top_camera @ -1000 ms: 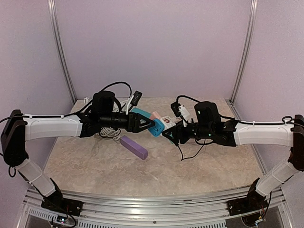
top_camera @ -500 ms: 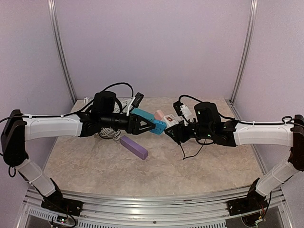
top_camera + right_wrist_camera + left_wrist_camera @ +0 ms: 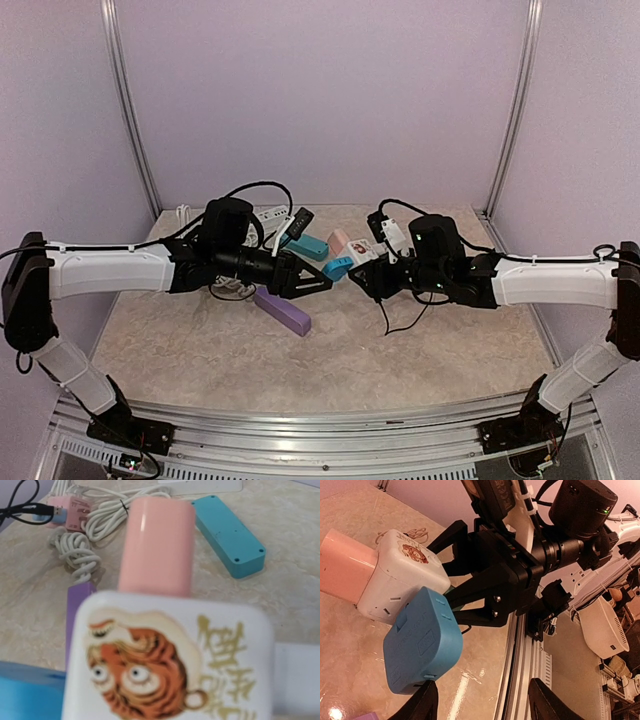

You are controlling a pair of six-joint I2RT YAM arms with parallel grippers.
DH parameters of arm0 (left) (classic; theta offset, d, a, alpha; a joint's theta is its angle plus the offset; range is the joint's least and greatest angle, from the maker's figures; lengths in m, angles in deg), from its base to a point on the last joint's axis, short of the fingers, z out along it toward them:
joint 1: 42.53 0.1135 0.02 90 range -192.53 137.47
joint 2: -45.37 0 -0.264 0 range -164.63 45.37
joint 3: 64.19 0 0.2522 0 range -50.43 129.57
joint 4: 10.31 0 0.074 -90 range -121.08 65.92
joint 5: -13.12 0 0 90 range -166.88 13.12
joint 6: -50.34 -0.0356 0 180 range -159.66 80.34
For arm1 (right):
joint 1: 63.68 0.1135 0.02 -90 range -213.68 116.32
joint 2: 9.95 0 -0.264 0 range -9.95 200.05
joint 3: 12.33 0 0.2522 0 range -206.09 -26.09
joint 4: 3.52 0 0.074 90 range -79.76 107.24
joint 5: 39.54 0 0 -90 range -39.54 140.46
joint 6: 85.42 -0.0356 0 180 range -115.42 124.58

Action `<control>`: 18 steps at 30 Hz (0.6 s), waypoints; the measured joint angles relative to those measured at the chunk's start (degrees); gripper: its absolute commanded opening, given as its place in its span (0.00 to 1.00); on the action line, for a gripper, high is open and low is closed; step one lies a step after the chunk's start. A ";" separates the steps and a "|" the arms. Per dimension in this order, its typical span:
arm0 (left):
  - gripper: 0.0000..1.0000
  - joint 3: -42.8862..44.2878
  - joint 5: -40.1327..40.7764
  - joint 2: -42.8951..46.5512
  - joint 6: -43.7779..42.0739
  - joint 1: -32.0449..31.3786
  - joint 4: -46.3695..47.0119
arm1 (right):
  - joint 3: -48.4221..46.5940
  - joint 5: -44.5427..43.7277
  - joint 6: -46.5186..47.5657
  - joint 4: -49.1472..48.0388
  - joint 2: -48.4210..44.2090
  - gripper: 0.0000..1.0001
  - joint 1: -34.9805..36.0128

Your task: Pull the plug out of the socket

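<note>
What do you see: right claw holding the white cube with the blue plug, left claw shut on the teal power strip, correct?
Not quite. The left claw is open and empty, as the left wrist view shows; the teal power strip lies on the table in the top view. The right claw does hold the white cube with the blue plug.

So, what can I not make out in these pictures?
- Right wrist view: the cube fills the lower middle of the frame, hiding the fingers of the right pincer.
- Left wrist view: the plug covers its joint with the cube, so prongs in or out cannot be told. The left pincer is cut off by the bottom edge.
- Top view: the cube's print is too small.
</note>
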 measured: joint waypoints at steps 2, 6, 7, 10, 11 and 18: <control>0.64 0.09 0.35 0.42 -1.07 -0.39 -1.14 | 0.00 0.22 -0.04 -0.07 0.00 0.00 0.00; 0.69 0.39 3.76 2.03 -3.48 -0.81 -4.13 | 0.00 0.57 -0.07 -0.13 0.00 0.00 0.00; 0.69 0.46 4.92 2.69 -4.13 -0.85 -4.72 | 0.00 0.63 -0.07 -0.15 0.00 0.00 0.00; 0.70 0.48 9.07 5.07 -5.62 -0.98 -6.36 | 0.00 0.83 -0.07 -0.22 -0.04 0.00 0.00; 0.71 0.48 10.82 5.81 -6.05 -1.14 -6.58 | 0.00 0.90 -0.07 -0.24 -0.07 0.00 0.00; 0.73 3.02 22.91 6.73 -10.45 -5.18 -9.29 | 0.00 1.51 -0.15 -0.42 -0.61 0.00 0.00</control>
